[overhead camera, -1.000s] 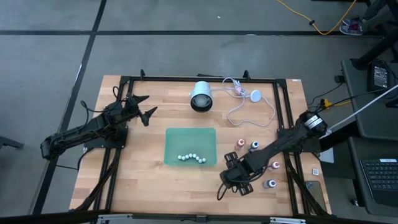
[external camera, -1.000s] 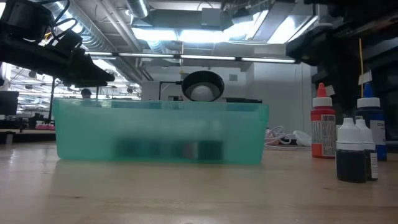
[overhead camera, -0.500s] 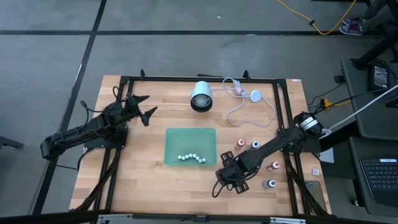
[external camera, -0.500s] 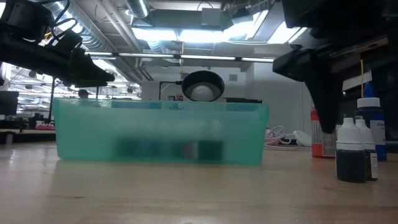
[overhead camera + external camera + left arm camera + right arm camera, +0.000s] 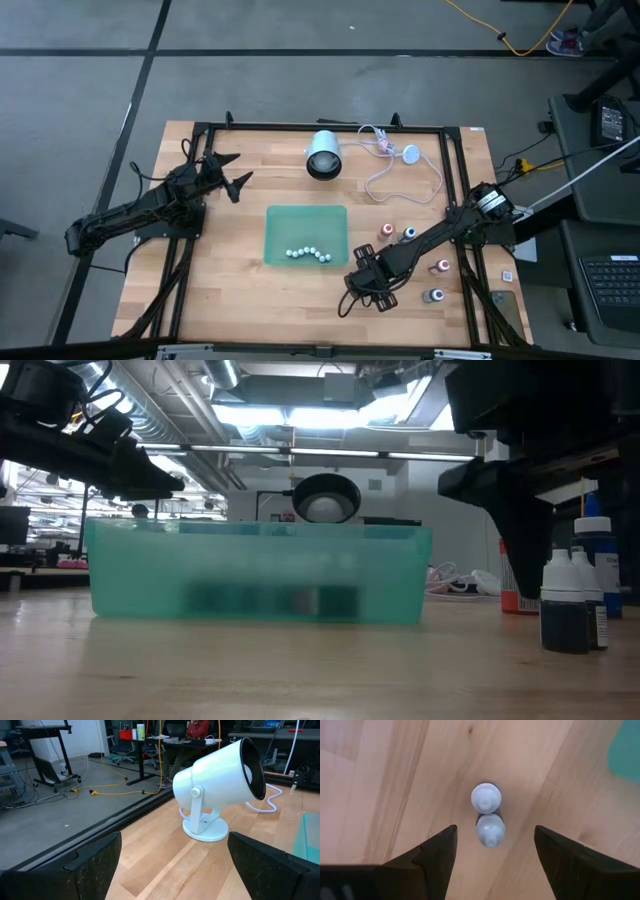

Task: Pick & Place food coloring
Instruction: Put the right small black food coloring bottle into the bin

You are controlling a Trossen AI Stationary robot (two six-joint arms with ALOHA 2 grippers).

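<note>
Overhead, your right gripper [image 5: 492, 850] hung open above two white-capped dark bottles [image 5: 488, 815], apparently touching nothing; your left gripper [image 5: 228, 172] waited, fingers spread, near the white lamp [image 5: 323, 156].

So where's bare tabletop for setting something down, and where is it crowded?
Bare wood lies between the left gripper and the green tray, and along the front edge. Crowded: right side, around the food coloring bottles, right gripper, and white cable.
</note>
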